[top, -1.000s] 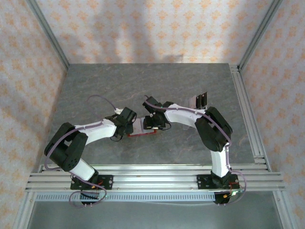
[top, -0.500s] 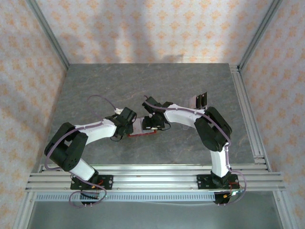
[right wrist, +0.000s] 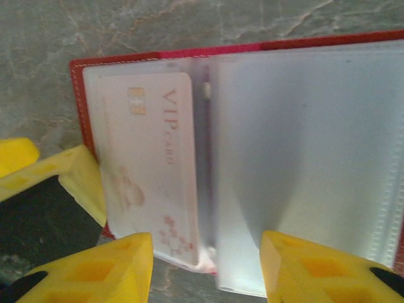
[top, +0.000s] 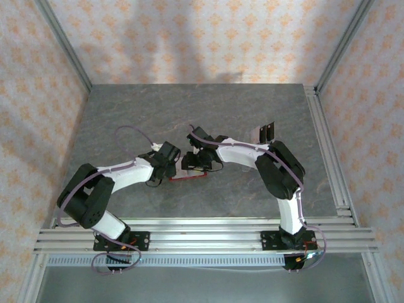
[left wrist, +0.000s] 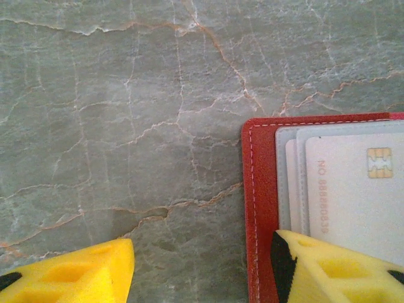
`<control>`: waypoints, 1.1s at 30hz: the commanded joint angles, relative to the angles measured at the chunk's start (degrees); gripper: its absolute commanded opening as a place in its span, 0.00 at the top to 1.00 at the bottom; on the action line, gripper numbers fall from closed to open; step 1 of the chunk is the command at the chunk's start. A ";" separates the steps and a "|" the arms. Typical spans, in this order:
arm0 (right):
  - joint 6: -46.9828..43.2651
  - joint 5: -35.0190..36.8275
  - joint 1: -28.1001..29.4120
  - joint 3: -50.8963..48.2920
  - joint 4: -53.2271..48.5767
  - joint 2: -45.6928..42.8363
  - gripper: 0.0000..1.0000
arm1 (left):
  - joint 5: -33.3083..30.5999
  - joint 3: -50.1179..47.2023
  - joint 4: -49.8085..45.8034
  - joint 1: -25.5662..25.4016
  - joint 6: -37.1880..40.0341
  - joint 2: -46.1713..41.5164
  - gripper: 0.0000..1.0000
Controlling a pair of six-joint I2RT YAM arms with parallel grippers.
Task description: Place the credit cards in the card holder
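Your right pincer (right wrist: 207, 255) hangs released over the open card holder (right wrist: 78, 71), with a VIP card (right wrist: 151, 158) seemingly tucked into its left side. Your left pincer (left wrist: 202, 265), also spread, has one finger over the holder's red corner. The holder looks light and floppy, so pin its border. Spare credit cards (top: 266, 132) lie well apart on the worktop (left wrist: 126, 95). They look thin, stiff and slick, so pinch an edge.

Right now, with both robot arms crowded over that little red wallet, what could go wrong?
1. The left gripper and right gripper sit very close together over the small red folding wallet; they could bump.
2. The pale VIP card sits within the wallet's red edge, but it might slide out if the wallet shifts.
3. The loose clear plastic sleeve between the right gripper's fingers could snag.
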 commanded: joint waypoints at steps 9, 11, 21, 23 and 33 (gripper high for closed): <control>1.09 0.35 -1.86 -0.80 1.56 -1.73 0.52 | -2.72 -0.25 -3.57 -0.34 0.07 -4.00 0.39; -0.60 2.80 -2.71 -0.30 -0.91 -2.57 0.52 | -2.75 -0.30 -3.56 -0.34 0.03 -4.10 0.39; -10.88 8.25 -4.34 9.86 -10.94 2.45 0.50 | -3.30 0.15 -4.02 -0.34 -0.19 -3.96 0.39; -11.74 8.58 -4.42 11.78 -11.90 3.90 0.50 | -3.41 0.18 -4.24 -0.34 -0.14 -4.05 0.39; -13.88 10.19 -4.78 14.16 -14.02 7.63 0.50 | -3.59 0.14 -4.34 -0.34 -0.23 -4.05 0.39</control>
